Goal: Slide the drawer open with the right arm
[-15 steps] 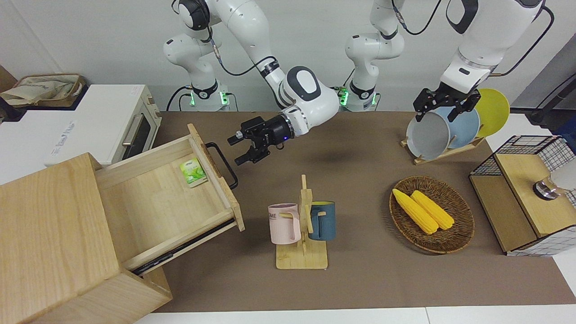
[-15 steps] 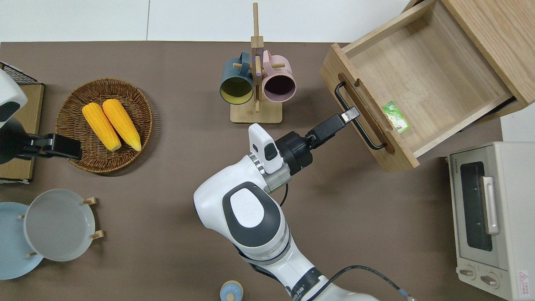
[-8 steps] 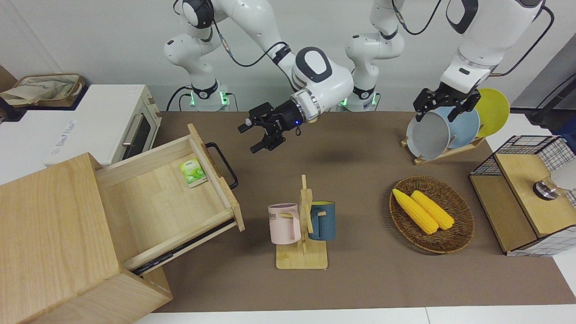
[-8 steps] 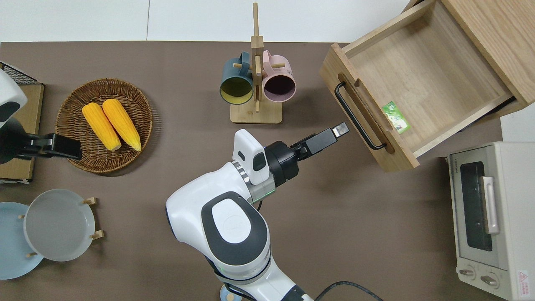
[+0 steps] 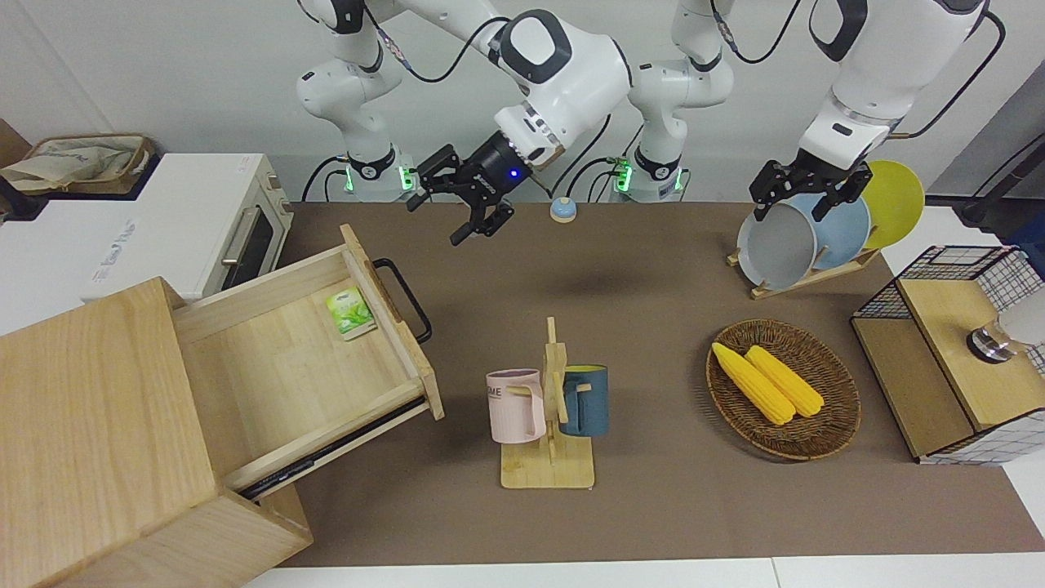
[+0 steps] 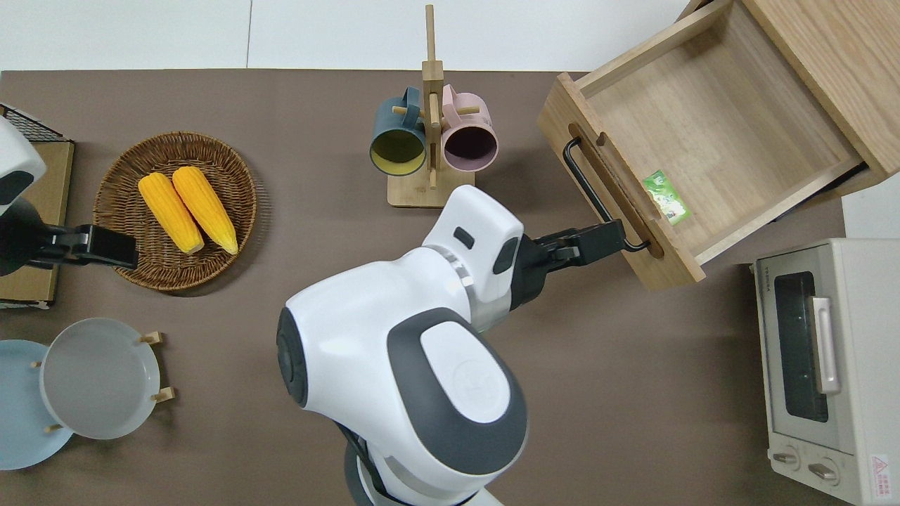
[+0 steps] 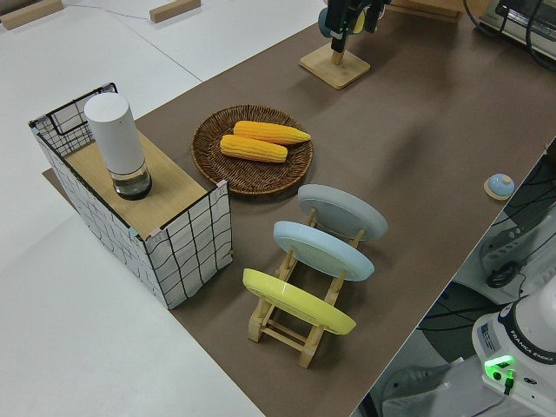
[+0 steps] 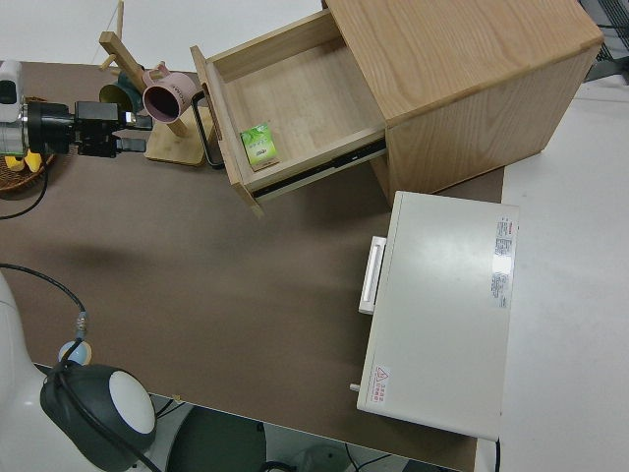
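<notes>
From the front, my right claw (image 5: 472, 214) hangs in the air, fingers spread, holding nothing; the wide pale-wood drawer (image 5: 302, 359) stands pulled out of its light-wood box (image 5: 98, 441), a green packet (image 5: 350, 312) inside. Overhead, the claw's fingers show at my arm's end. My left arm is parked.

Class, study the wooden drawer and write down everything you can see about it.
The drawer is wide, shallow and of pale wood, with a black bar handle on its front. It stands pulled well out of its light-wood box, at the right arm's end of the table. Inside lies one small green packet against the front panel. Nothing grips the handle; the right gripper is raised clear, fingers open.
</notes>
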{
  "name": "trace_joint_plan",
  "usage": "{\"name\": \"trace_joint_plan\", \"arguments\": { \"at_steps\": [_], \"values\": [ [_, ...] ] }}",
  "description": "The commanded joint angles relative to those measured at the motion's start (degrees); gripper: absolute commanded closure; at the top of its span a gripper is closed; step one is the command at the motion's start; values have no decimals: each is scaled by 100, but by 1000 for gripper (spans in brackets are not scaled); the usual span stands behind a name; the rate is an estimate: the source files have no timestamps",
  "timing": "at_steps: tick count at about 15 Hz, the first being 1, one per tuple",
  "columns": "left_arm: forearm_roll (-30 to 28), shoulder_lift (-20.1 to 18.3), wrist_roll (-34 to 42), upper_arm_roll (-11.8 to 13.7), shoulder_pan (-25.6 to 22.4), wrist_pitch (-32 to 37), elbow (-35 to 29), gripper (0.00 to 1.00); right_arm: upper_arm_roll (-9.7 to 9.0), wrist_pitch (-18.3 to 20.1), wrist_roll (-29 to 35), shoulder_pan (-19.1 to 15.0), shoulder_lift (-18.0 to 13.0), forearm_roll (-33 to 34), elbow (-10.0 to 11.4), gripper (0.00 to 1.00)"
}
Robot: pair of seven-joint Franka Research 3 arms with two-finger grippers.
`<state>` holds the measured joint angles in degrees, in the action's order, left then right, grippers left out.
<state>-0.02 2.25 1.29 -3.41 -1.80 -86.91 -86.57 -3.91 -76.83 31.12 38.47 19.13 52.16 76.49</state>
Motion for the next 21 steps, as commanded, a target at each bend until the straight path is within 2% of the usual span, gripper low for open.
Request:
{"name": "trace_joint_plan", "arguments": {
  "at_steps": [1,5,8,11,13,17,21],
  "values": [
    [98,65,56,-37,-22,113,149,7,-101,-296,-202,-655,-444,-1108,-20,15],
    [98,65,56,-37,-22,113,149,7,-92,-578,-413,-1446,-893,-2444,-20,15],
    [98,65,56,-37,-22,113,149,7,-84,-649,-711,-1991,-1034,-3235,-11,15],
    [98,65,56,-37,-22,113,149,7,-31,-886,-975,-2615,-1104,-4220,-11,15],
    [98,65,56,-37,-22,113,149,7,-22,-939,-1404,-2976,-1105,-4608,-3,15],
    [98,65,56,-37,-22,113,140,7,-13,-1009,-1924,-3460,-1087,-5171,41,15],
    [98,65,56,-37,-22,113,149,7,-13,-1439,-2171,-3697,-1026,-5513,147,15]
  ]
}}
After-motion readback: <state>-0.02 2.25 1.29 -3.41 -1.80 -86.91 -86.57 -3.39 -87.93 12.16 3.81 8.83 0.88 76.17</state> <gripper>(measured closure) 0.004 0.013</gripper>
